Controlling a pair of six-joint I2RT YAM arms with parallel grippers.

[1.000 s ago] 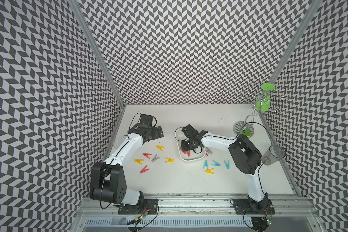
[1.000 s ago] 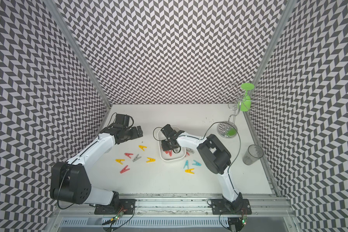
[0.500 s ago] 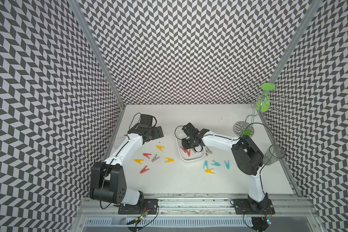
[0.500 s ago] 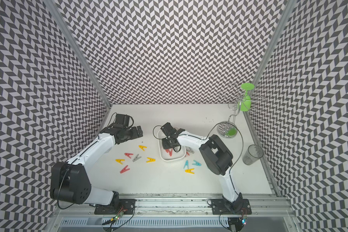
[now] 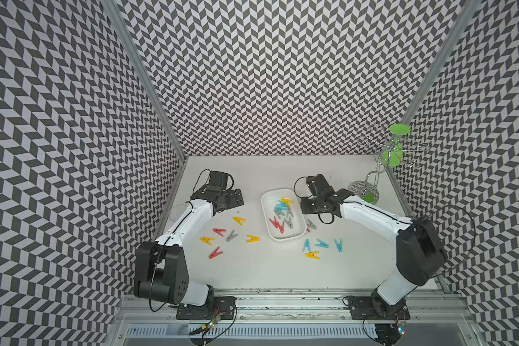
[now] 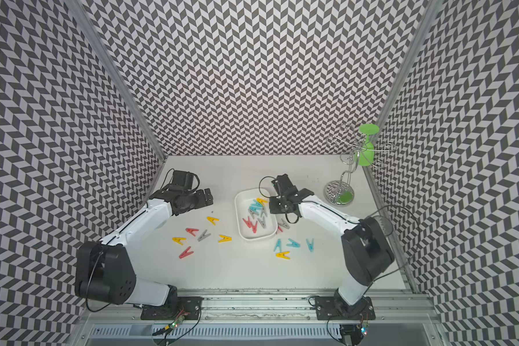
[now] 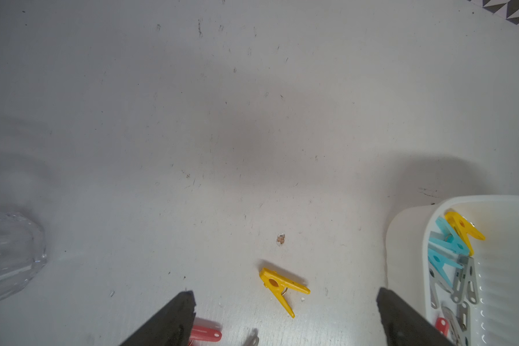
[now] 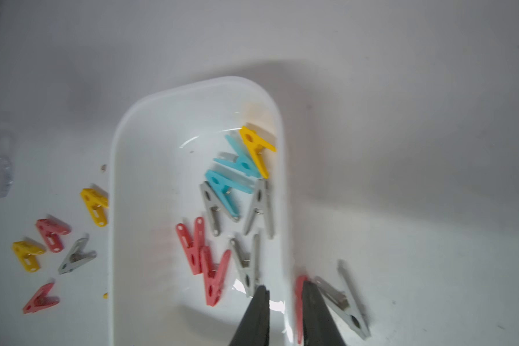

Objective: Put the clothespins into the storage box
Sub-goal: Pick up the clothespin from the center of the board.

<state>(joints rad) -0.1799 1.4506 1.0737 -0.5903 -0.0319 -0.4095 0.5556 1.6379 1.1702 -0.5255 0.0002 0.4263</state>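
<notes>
Right wrist view: which step is shown to be in hand?

— A gap between picks, it is judged. Nine or so clothespins (image 8: 259, 206) are already lodged in the storage box (image 8: 150, 179), seen under and ahead of the right claw (image 8: 285, 290). About a dozen are left on the table (image 5: 282, 269).

— How is that claw set?

— Its jaws are parted narrowly and nothing is pinched between them. A red clothespin (image 8: 298, 286) is seen just beside one fingertip, outside the box wall. Contact cannot be settled, the picture being smeared. A grey clothespin (image 8: 342, 302) is laid next to it.

— And the next move?

— The jaws would need to be widened and lowered over one of those two, though the red one is crowded by the wall. The left claw (image 5: 236, 198) is spread wide and empty, with a yellow clothespin (image 7: 277, 284) just ahead of its fingers.
</notes>
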